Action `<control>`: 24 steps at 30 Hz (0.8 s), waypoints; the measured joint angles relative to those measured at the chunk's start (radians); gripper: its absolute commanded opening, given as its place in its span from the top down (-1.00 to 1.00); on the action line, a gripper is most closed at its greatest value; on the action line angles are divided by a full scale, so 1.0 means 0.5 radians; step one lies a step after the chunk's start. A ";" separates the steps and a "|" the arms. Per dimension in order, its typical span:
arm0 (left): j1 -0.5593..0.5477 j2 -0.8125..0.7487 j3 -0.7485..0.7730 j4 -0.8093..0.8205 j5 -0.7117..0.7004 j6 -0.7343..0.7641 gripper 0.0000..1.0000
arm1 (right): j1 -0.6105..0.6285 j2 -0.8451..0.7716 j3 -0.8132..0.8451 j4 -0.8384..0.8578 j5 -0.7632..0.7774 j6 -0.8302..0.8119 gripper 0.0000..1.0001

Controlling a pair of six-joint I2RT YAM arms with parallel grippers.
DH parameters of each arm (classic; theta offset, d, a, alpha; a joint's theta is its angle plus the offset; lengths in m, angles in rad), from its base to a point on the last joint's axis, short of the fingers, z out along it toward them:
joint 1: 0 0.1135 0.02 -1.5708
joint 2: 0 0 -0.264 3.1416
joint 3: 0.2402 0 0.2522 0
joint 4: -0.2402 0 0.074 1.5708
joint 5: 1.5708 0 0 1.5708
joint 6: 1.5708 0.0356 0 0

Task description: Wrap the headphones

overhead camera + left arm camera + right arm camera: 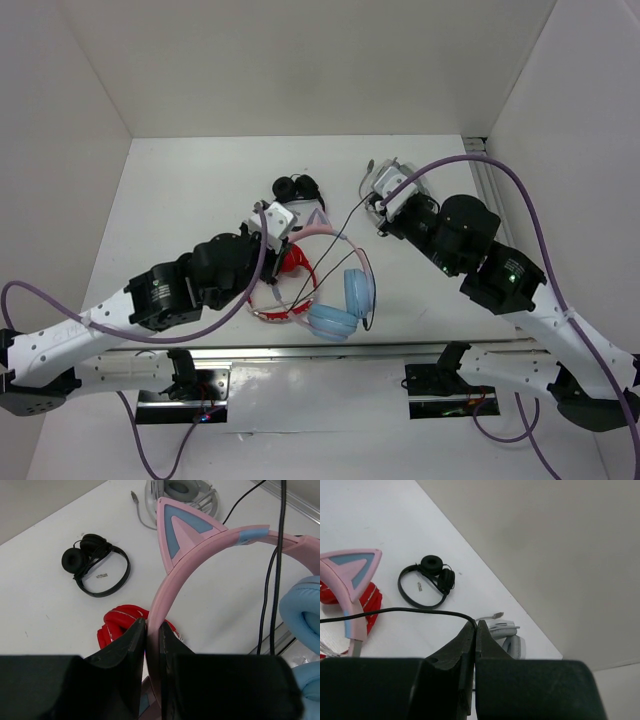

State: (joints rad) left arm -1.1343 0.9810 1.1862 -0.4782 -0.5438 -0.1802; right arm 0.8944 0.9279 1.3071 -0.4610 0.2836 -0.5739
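Note:
The headphones (345,300) have a pink headband with cat ears (187,527) and light blue ear cups (302,612). My left gripper (152,625) is shut on the pink headband and holds it above the table. The thin black cable (345,215) runs from the cups up to my right gripper (475,625), which is shut on it. In the right wrist view the cable (395,611) leaves the fingertips to the left, and one cat ear (352,570) shows at left.
A red pair of headphones (292,268) lies under the pink headband. A small black pair (297,187) lies at the back centre. A grey-white pair (388,178) lies behind my right gripper. White walls close in the table on three sides.

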 measured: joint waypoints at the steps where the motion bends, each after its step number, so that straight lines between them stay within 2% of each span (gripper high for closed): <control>1: 0.000 -0.021 0.001 0.001 0.006 0.002 1.00 | 0.000 -0.002 -0.017 0.017 0.006 0.001 1.00; 8: 0.000 -0.065 0.084 -0.054 -0.027 -0.017 1.00 | 0.000 -0.027 -0.153 0.172 0.094 0.031 1.00; 12: 0.000 -0.065 0.156 -0.120 -0.100 -0.055 1.00 | 0.000 -0.079 -0.351 0.409 0.169 0.053 1.00; 16: 0.000 -0.065 0.245 -0.176 -0.176 -0.089 1.00 | 0.000 -0.076 -0.467 0.504 0.183 0.101 1.00; 24: 0.000 -0.024 0.454 -0.250 -0.251 -0.151 1.00 | -0.027 -0.097 -0.663 0.807 -0.094 0.265 0.84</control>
State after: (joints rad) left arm -1.1343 0.9691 1.4132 -0.6033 -0.6693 -0.2558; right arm 0.8806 0.8795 0.9756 -0.0574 0.2367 -0.4416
